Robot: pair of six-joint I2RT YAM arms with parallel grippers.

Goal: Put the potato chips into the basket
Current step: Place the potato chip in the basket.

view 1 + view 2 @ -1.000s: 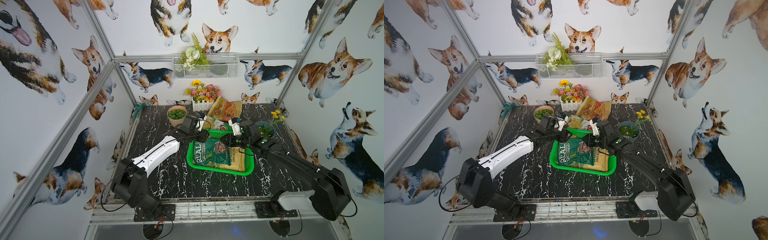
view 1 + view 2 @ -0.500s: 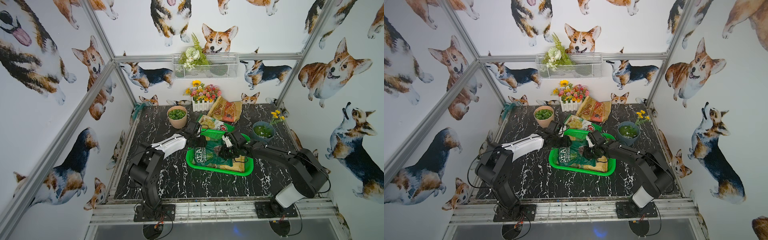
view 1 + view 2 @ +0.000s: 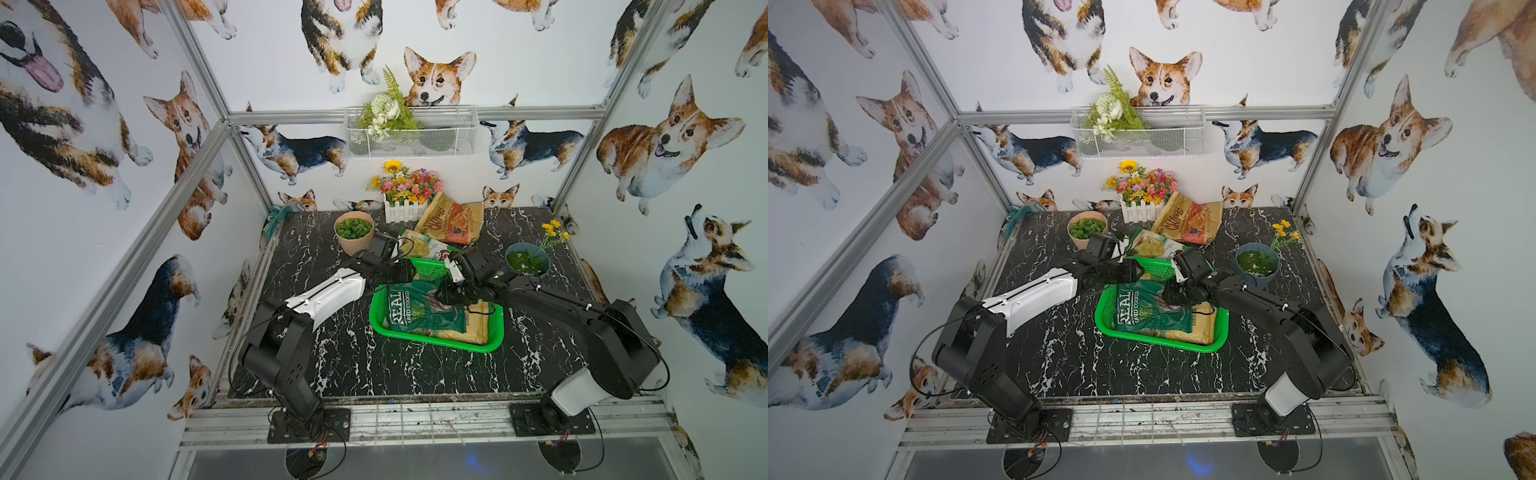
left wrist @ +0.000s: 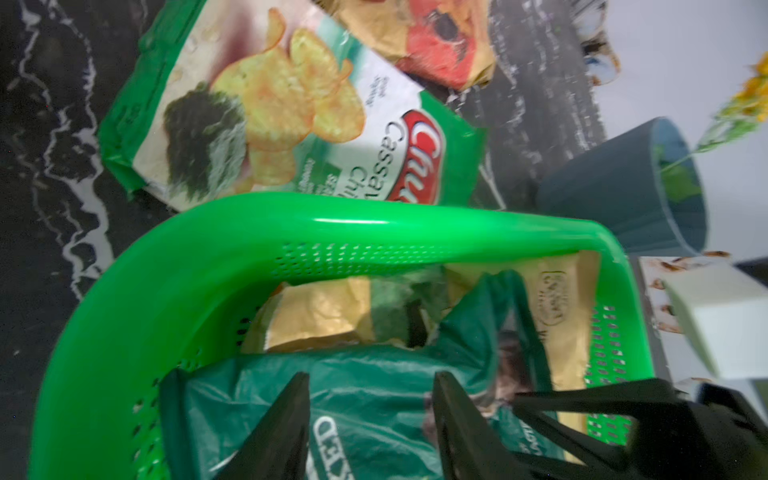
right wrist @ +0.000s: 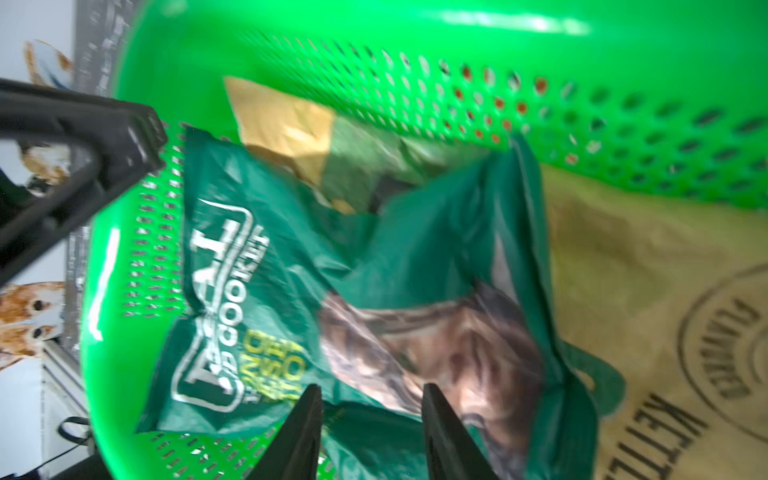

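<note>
The green basket (image 3: 436, 341) (image 3: 1163, 338) sits mid-table. In it a dark green "REAL" bag (image 3: 415, 311) (image 5: 374, 270) lies on a tan bag (image 3: 478, 328) (image 5: 644, 270). My left gripper (image 3: 409, 272) (image 4: 371, 378) hovers open over the bag's far left part, holding nothing. Over its far right part my right gripper (image 3: 444, 296) (image 5: 372, 388) is open too, jaws just above the foil. Behind the basket a green-white "Chuba" bag (image 3: 419, 245) (image 4: 291, 104) lies on the table. A tan "CHIPS" bag (image 3: 453, 218) (image 3: 1190, 218) leans further back.
A pink pot of greens (image 3: 354, 232) stands at the back left, close to my left wrist. A blue-grey pot (image 3: 528, 262) is just right of the basket. A white fence flower box (image 3: 407, 199) lines the back wall, a white wire basket (image 3: 411, 133) hangs above.
My right gripper's jaws have spread apart over the "REAL" bag, which lies in the basket. My left gripper stays at the basket's far left corner.
</note>
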